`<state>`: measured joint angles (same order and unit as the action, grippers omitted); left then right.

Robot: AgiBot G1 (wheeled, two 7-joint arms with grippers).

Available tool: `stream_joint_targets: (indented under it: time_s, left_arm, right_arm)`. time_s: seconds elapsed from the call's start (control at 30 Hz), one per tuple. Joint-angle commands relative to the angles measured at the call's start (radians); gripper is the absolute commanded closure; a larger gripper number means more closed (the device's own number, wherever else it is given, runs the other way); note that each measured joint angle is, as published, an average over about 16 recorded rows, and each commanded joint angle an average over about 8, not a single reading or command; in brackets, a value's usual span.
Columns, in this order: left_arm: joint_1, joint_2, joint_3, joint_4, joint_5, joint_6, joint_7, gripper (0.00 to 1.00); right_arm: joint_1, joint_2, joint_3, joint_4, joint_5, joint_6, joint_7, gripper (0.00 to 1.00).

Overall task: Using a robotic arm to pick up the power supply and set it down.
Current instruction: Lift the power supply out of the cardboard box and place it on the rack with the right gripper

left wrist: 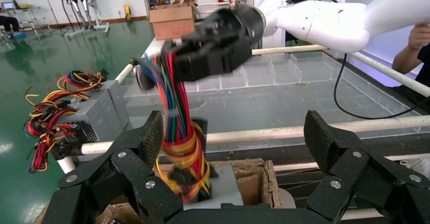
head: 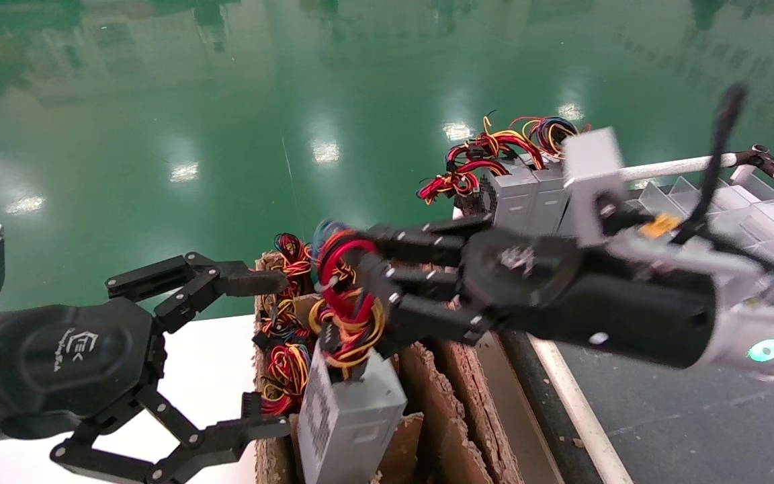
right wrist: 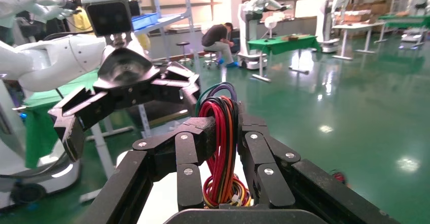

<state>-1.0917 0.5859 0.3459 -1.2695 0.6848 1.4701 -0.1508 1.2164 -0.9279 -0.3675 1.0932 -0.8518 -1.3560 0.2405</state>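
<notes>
Right tool (head: 360,296) clamped on power supply (head: 350,410) wires; left tool (head: 263,353) spread open, white logo unreadable.

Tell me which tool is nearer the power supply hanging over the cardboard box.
Right. The right tool is shut on the wire bundle of the power supply, above it. The left tool hangs open beside it, not touching.

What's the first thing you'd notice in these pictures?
The right gripper grabs your eye: its fingers are shut on a bright wire bundle, and the grey power supply hangs from it above a cardboard box. The left gripper waits open beside it.
</notes>
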Motion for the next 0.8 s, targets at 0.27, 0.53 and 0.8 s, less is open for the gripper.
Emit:
stream_joint_targets:
  time_s: [0.27, 0.53, 0.8]
  left_arm:
    - [0.0, 0.0, 0.0, 0.0, 0.0, 0.0, 0.0, 0.0]
    - [0.0, 0.0, 0.0, 0.0, 0.0, 0.0, 0.0, 0.0]
    - [0.0, 0.0, 0.0, 0.0, 0.0, 0.0, 0.0, 0.0]
  right_arm:
    - [0.081, 0.059, 0.05, -0.099, 0.019, 0.007, -0.005, 1.0]
    - [0.211, 0.086, 0.066, -0.318, -0.015, -0.01, -0.077, 1.0]
    - [0.34, 0.096, 0.04, -0.543, -0.101, -0.035, -0.195, 1.0]
